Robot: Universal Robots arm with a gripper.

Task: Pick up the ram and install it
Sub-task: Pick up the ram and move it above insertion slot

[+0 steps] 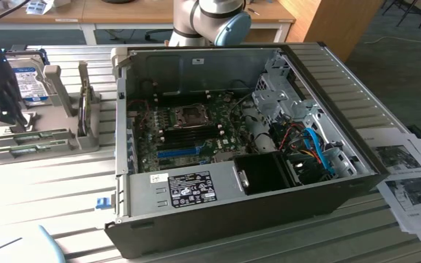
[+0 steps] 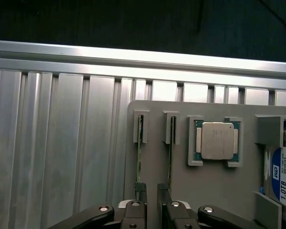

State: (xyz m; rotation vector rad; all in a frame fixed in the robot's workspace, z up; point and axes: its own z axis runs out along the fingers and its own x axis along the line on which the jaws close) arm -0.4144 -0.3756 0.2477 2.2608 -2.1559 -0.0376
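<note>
The claw (image 2: pixel 151 193) hangs released over the grey holder (image 2: pixel 214 191), with nothing between its fingers. The ram (image 2: pixel 139 157) stands on edge in its slot, by one fingertip. A second stick (image 2: pixel 170 162) stands alongside, with the processor (image 2: pixel 216 140) and the hard drive (image 2: pixel 282 179) further along the holder.

We look across a ribbed metal worktable (image 1: pixel 42 186) that catches bright light. On its far side stands a wooden desk (image 1: pixel 123 13). At the exterior view's right are a wooden panel (image 1: pixel 335 22) and grey-blue carpet (image 1: pixel 408 71).
</note>
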